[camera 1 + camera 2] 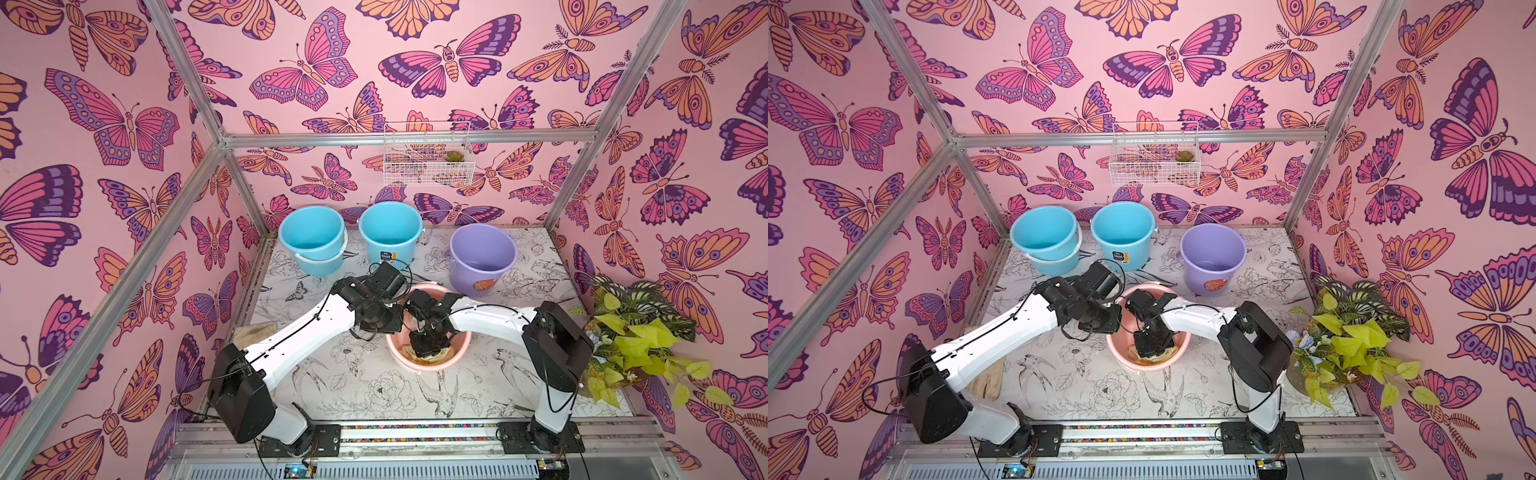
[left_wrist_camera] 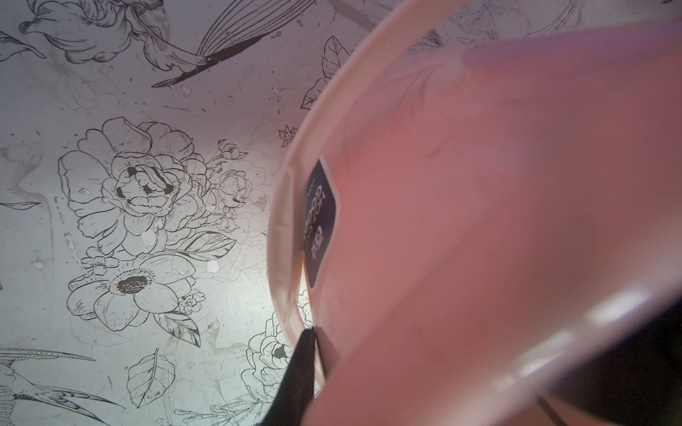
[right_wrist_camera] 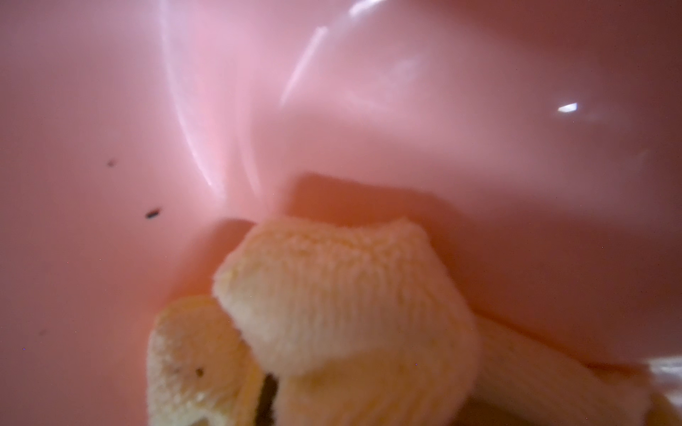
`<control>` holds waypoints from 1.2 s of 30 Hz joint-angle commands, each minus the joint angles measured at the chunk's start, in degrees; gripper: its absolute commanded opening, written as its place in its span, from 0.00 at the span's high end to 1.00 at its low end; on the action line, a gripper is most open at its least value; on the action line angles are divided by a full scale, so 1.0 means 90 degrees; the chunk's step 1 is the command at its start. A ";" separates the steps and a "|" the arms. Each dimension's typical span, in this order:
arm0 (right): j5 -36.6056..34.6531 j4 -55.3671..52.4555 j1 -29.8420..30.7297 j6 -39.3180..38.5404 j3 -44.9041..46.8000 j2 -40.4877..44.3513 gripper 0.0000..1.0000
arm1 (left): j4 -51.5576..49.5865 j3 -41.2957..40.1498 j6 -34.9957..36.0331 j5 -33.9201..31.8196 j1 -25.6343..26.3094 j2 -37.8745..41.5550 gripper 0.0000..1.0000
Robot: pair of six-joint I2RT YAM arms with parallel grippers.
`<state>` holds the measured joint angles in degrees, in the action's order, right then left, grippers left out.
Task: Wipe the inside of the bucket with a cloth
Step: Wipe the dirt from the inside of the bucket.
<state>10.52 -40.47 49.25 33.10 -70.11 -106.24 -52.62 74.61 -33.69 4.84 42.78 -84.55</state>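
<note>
The pink bucket (image 1: 459, 351) (image 1: 1179, 351) stands mid-table in both top views. My left gripper (image 2: 316, 343) is shut on its rim at the bucket's left side, one dark finger outside and one showing through the wall (image 2: 479, 221). In the top views that gripper (image 1: 395, 330) is tucked under its wrist. My right gripper (image 1: 428, 347) (image 1: 1152, 347) reaches down inside the bucket, shut on the pale yellow cloth (image 1: 432, 357) (image 1: 1154, 359). The bunched cloth (image 3: 343, 295) presses on the pink inner surface (image 3: 110, 110) and hides most of the fingers. Two dark specks (image 3: 152, 213) lie on that surface.
Two blue buckets (image 1: 312, 239) (image 1: 390, 232) and a purple bucket (image 1: 482, 257) stand at the back. A leafy plant (image 1: 636, 332) fills the right edge. A tan rag (image 1: 253, 330) lies under my left arm. A wire basket (image 1: 428, 156) hangs on the back wall.
</note>
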 commanded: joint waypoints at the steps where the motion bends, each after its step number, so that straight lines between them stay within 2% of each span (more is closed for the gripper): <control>1: 0.0287 -0.0289 0.0028 0.0143 0.0162 0.0301 1.00 | 0.0286 -0.0008 0.0007 -0.0118 -0.0008 0.0137 1.00; 7: 0.0907 -0.0889 0.0031 0.0329 0.0003 0.1470 1.00 | 0.0302 0.0045 0.0050 -0.0184 -0.0008 0.0034 1.00; 11: 0.1477 -0.0878 0.0035 0.0677 -0.0053 0.2123 1.00 | 0.0302 0.0109 0.0060 -0.0215 -0.0008 0.0001 1.00; 17: 0.2345 0.0421 0.0034 0.1735 0.0309 0.2419 1.00 | 0.0320 0.0206 0.0071 -0.0113 -0.0008 -0.0097 1.00; 20: 0.2592 0.1654 0.0035 0.2570 0.0754 0.2377 1.00 | 0.0325 0.0212 0.0061 -0.0077 -0.0008 -0.0077 1.00; 22: 0.2551 0.2560 0.0035 0.3153 0.1037 0.2311 1.00 | 0.0320 0.0187 0.0033 -0.0089 -0.0008 -0.0029 1.00; 29: 0.1847 0.3819 0.0025 0.3962 0.1433 0.1845 1.00 | 0.0373 0.0120 -0.0012 0.0045 -0.0008 0.0031 1.00; 36: 0.1027 0.4797 0.0025 0.4740 0.1754 0.0920 1.00 | 0.0417 0.0074 -0.0054 0.0077 -0.0002 0.0095 1.00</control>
<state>22.15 -3.95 48.62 71.20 -55.18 -94.72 -53.39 75.11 -33.69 3.55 42.26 -84.84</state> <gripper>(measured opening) 0.099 0.152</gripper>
